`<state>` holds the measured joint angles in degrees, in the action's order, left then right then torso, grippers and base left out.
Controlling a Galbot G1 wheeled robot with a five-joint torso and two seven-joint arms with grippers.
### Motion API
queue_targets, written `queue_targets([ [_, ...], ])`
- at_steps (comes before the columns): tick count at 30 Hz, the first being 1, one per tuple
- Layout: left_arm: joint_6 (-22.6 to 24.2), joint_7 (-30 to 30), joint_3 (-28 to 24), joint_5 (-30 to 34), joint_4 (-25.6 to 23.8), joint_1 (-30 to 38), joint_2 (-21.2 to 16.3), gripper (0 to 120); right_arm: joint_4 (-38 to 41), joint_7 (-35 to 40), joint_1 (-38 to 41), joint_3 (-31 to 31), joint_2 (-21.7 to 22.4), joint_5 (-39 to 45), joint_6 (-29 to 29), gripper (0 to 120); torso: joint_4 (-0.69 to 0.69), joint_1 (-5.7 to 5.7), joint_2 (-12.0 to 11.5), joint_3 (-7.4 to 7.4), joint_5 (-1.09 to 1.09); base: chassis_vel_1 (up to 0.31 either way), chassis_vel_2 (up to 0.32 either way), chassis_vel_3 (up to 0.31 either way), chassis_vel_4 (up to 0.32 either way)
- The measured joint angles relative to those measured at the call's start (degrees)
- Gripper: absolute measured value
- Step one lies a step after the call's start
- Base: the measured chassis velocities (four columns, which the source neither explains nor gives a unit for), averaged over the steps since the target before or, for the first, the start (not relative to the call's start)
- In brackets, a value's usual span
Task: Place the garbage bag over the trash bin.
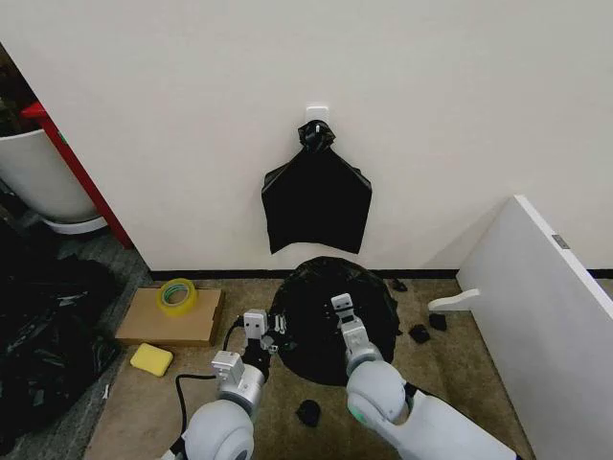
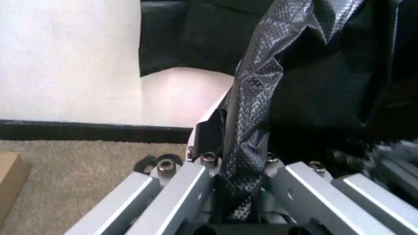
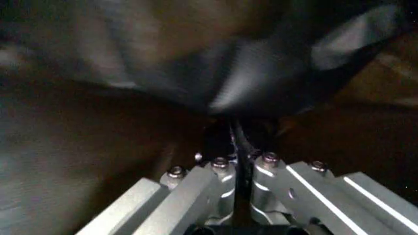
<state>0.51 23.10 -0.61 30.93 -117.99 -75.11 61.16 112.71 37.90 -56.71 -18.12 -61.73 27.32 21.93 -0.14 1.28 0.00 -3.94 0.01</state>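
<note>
Carpet by white wall: garbage bag point(image 1: 326, 311) draped over the trash bin, between both grippers. Left gripper point(image 2: 243, 196) and right gripper point(image 3: 236, 169) each pinch film. Thin, limp, slippery; probably best gripped at bunched edge.

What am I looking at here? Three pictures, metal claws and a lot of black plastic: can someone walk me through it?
This is a two-armed robot. The wide picture comes from a camera on its head, looking down at the floor by a wall. The two close-ups come from cameras on its wrists. The left gripper and the right gripper are each shut on the garbage bag, a glossy black film; in the left wrist view a fold of it runs between the fingers. The bag covers a round shape, probably the trash bin. On the wall hangs a flat black bundle. On the carpet lie a cardboard piece with a tape roll, a yellow sponge and small black scraps.
</note>
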Motion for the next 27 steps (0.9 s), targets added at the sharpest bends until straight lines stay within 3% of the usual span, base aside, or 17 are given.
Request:
queue_targets([
  [9, -1.7, -0.9, 0.1, -1.3, 0.5, 0.8, -0.7, 0, 3.3, 10.1, 1.1, 0.4, -0.2, 14.1, 15.0, 0, 0.0, 0.0, 0.0, 0.0, 0.0, 0.0, 0.0, 0.0, 0.0],
  [13, -2.5, -1.3, 0.2, -2.2, 0.2, 0.8, -0.9, 0, 1.8, 12.7, 2.1, 0.0, -0.7, 15.6, 18.8, 0, 0.0, 0.0, 0.0, 0.0, 0.0, 0.0, 0.0, 0.0, 0.0],
  [20, -3.5, -1.8, 0.1, -3.8, -0.1, -0.1, -0.9, 0, -2.1, 12.5, 4.1, -1.4, -1.4, 9.7, 20.1, 0, 0.0, 0.0, 0.0, 0.0, 0.0, 0.0, 0.0, 0.0, 0.0],
  [27, -3.7, -1.9, 0.1, -2.7, -0.7, -0.6, -0.8, 0, -5.8, 8.6, 4.8, -0.7, -2.7, 3.5, 16.5, 0, 0.0, 0.0, 0.0, 0.0, 0.0, 0.0, 0.0, 0.0, 0.0],
])
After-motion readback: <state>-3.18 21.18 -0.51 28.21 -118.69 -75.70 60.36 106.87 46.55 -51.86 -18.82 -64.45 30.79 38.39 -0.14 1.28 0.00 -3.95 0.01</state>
